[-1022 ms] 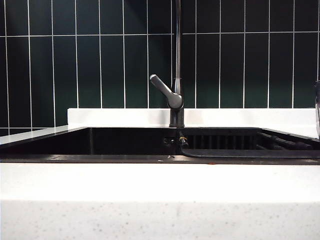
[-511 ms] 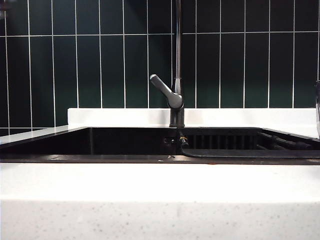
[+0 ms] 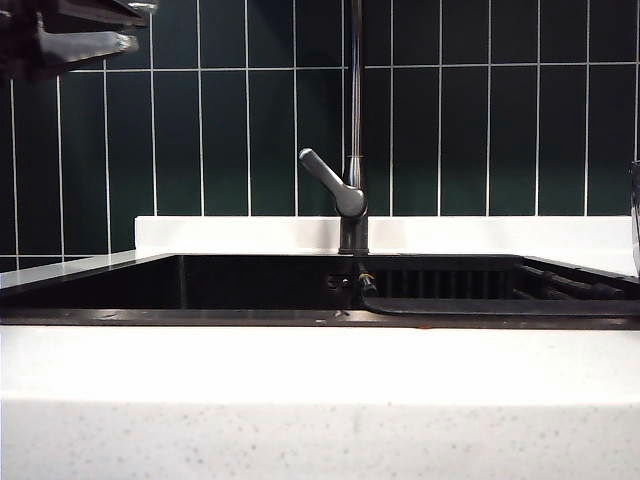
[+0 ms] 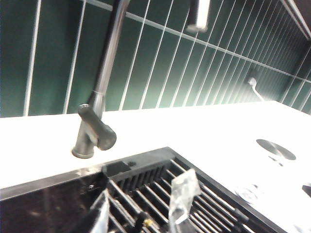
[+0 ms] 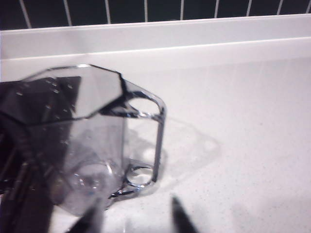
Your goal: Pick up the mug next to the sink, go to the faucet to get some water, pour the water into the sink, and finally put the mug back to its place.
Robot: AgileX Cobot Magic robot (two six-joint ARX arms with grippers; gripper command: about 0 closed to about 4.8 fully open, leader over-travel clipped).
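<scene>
**Mug Approach: Grasp Not Yet Made**

The mug point(image 5: 92, 145) stands upright on the white countertop point(image 5: 243, 145) beside the sink point(image 3: 250, 285). The right gripper point(image 5: 136, 216) hovers near it, fingers spread, empty; it should centre on the handle before closing. The left gripper point(image 4: 141, 213) hangs part-open over the sink rack point(image 4: 160, 194), holding nothing.

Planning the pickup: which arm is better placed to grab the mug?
Right. The right gripper is right at the mug; the left gripper is over the sink's rack.
</scene>
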